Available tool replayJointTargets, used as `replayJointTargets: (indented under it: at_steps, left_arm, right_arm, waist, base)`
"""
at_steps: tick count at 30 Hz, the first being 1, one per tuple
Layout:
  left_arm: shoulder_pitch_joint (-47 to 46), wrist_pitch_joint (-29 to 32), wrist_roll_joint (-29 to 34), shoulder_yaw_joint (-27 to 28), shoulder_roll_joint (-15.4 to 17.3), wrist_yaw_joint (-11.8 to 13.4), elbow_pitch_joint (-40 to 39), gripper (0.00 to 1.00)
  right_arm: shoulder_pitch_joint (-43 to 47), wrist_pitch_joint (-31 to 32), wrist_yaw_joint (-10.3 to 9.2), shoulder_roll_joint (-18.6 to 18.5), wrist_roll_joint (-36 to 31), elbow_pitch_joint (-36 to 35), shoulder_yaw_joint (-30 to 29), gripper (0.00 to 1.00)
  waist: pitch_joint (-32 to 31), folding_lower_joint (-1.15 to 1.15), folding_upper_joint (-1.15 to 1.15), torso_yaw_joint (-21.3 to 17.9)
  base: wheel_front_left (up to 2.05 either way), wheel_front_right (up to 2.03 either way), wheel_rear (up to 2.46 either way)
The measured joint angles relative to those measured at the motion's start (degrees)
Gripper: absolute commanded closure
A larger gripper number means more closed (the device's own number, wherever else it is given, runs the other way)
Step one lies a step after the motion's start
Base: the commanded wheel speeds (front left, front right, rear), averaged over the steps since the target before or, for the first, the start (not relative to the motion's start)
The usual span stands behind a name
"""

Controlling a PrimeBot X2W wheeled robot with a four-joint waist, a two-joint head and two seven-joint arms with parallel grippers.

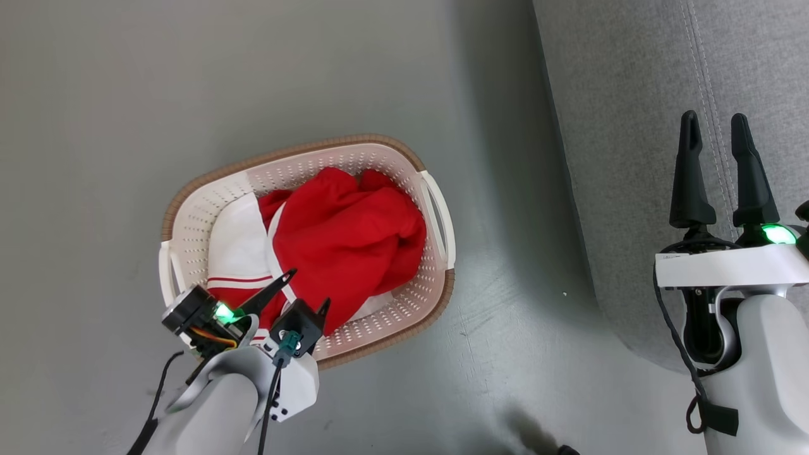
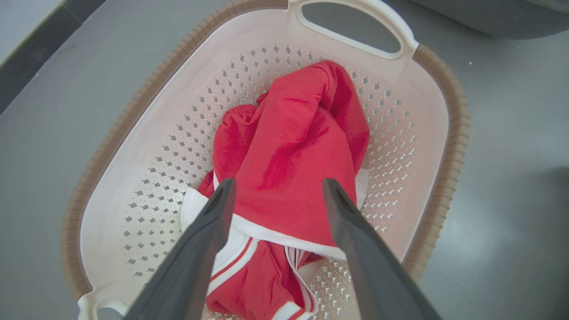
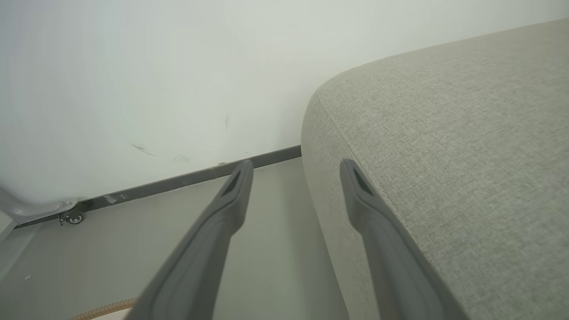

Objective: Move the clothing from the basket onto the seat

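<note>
Your left gripper (image 1: 310,287) hovered released above the bright red fabric clothing (image 1: 347,246) in the cream-white perforated plastic basket (image 1: 208,208), so pickup seemingly called for lowering and clenching a fold.

Grey seat (image 1: 626,126) cropped top and right, basket (image 1: 196,215) floor partly hidden under clothing (image 1: 347,246)

clothing (image 1: 354,240) in the basket (image 1: 202,208), basket on the floor (image 1: 95,95), seat (image 1: 619,95) to its right, apart
</note>
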Motion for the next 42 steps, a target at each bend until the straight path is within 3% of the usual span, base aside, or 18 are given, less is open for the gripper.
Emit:
replayJointTargets:
  at_steps: [8,28,42]
  left_arm:
    - [-2.4,2.0,4.0,-3.0,0.6,0.0,3.3,0.00]
    - [-7.1,8.8,6.6,-4.1,2.2,1.1,9.7,0.00]
    - [-9.8,13.5,8.6,-4.0,2.8,5.1,12.4,0.00]
  right_arm:
    - [-2.2,0.0,0.00,0.1,1.1,0.1,0.5,0.00]
    - [-3.5,0.0,0.00,0.3,3.2,-1.0,1.3,0.00]
    - [-4.2,-0.2,0.00,0.3,4.6,-1.3,2.2,0.00]
  waist:
    - [1.9,0.00,0.00,-1.2]
    - [6.2,0.00,0.00,-3.8]
    - [8.8,0.00,0.00,-5.5]
  base:
    - [0.00,0.00,0.00]
    - [0.00,0.00,0.00]
    - [0.00,0.00,0.00]
